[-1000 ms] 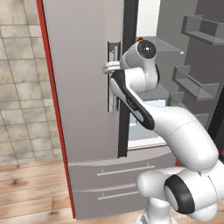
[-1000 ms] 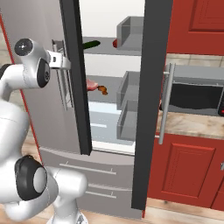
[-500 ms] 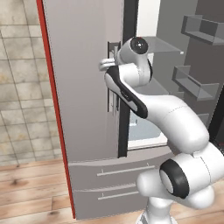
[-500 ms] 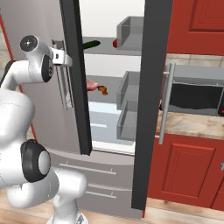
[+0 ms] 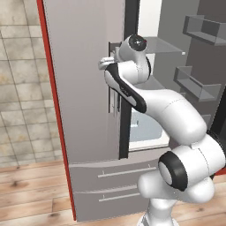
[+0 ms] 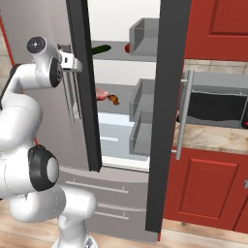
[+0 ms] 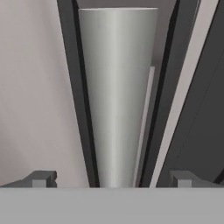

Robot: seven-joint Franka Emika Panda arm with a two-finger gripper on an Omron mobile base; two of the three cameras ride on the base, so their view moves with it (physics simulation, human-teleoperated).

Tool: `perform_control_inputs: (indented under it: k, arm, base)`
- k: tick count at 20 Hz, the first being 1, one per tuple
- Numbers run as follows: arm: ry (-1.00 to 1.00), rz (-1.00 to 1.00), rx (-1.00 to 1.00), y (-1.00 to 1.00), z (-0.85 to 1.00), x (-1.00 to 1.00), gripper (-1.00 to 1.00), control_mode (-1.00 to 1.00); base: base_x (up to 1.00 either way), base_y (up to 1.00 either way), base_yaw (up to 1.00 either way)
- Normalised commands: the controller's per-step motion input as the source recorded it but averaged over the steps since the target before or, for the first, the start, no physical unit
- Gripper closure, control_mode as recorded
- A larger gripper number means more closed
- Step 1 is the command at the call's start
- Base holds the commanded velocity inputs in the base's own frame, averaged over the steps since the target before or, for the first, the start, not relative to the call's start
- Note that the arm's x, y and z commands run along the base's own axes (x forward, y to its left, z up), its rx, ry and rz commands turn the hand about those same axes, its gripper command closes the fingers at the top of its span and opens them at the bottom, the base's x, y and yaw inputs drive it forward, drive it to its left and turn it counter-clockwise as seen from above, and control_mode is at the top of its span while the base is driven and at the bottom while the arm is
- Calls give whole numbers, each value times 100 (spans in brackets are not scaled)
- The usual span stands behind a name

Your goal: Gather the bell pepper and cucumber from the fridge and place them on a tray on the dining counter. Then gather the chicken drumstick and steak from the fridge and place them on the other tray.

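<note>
Arm raised, hand level at fridge (image 5: 84, 88) door handle (image 7: 117, 96); fingers (image 7: 43, 178) spread wide, straddling handle, ungripped.

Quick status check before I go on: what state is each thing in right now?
gripper: open, straddling the left door handle, not clamped.
fridge: right door open, left door shut.
cucumber: lying on the top shelf.
steak: on the middle shelf, beside the chicken drumstick.

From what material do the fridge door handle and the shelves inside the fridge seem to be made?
The handle looks like brushed metal, with a grey satin finish and a soft lengthwise sheen. The shelves look like clear glass or plastic, thin and see-through, though the rendering leaves this open. The open gripper straddles the handle.
</note>
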Motion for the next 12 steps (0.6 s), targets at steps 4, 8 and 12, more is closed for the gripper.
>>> perform_control_inputs:
  k: [4, 8, 12]
  arm:
    - [0, 0, 0, 0, -7, 17, -100, -100]
    - [0, 0, 0, 3, -12, 17, 100, -100]
    - [0, 0, 0, 3, -13, 22, 100, -100]
  base:
    - [0, 0, 0]
    - [0, 0, 0]
    - [0, 0, 0]
